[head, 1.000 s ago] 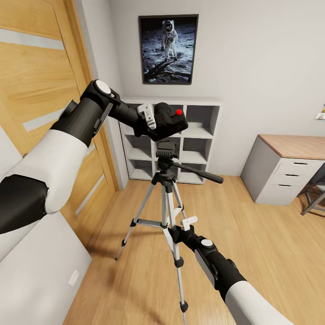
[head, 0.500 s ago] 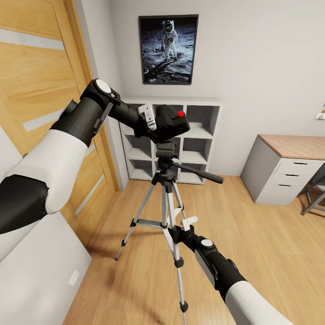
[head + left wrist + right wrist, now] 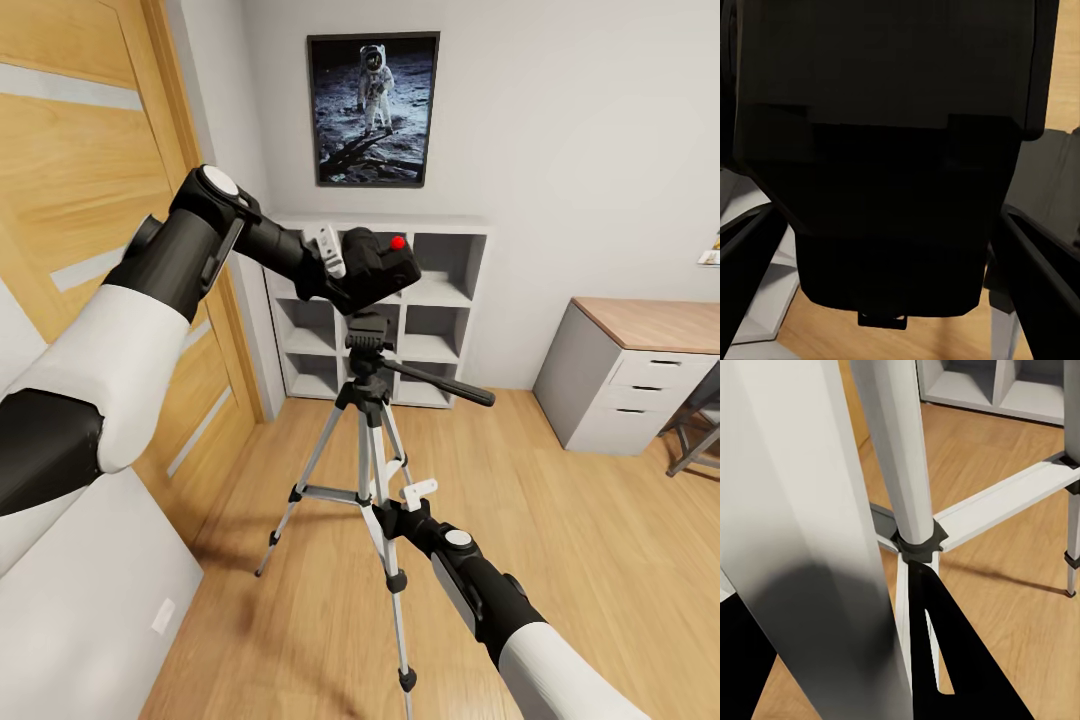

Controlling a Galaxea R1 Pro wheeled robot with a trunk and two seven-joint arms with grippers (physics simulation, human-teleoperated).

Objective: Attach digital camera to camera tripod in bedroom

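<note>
The left gripper is pinching the camera just above the tripod head, tilted. The right gripper is sitting by a tripod leg; grip unclear.

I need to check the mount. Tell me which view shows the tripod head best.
The head view: the camera tripod stands whole, its black head just under the digital camera in the left gripper. The right wrist view shows its silver legs close up; the left wrist view, mostly the dark camera body.
</note>
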